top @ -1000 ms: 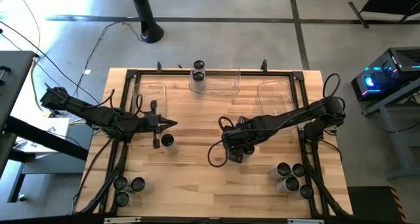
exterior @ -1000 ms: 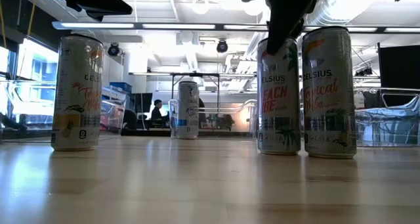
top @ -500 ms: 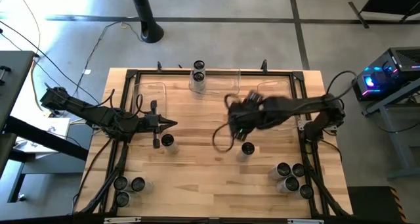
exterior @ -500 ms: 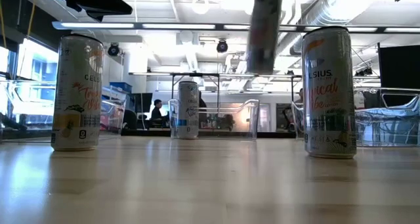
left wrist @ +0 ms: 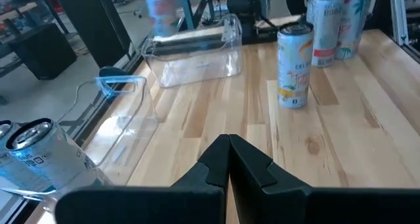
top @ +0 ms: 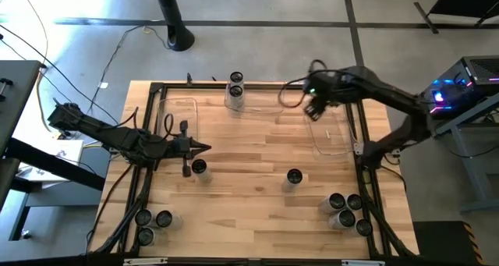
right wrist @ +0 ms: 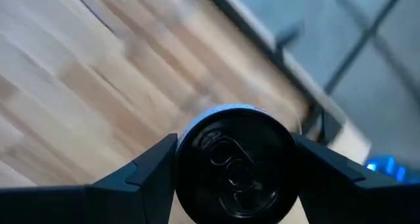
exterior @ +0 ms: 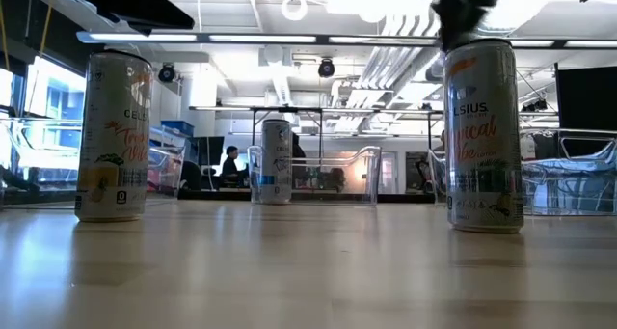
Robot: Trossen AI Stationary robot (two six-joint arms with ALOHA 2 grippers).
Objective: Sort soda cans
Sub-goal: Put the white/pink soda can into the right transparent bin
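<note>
Holding a soda can (right wrist: 235, 161) between its fingers, the right end effector (top: 316, 104) hung over the clear bin (top: 331, 125) at the worktop's (top: 249, 141) right side. That bin looked bare. The middle bin (top: 265, 101) held two cans (top: 235, 85). Only the wrist view showed the held can's dark top; from above it was hard to see. The left end effector (top: 204, 147) was closed on nothing, beside a lone can (top: 199, 168).
</note>
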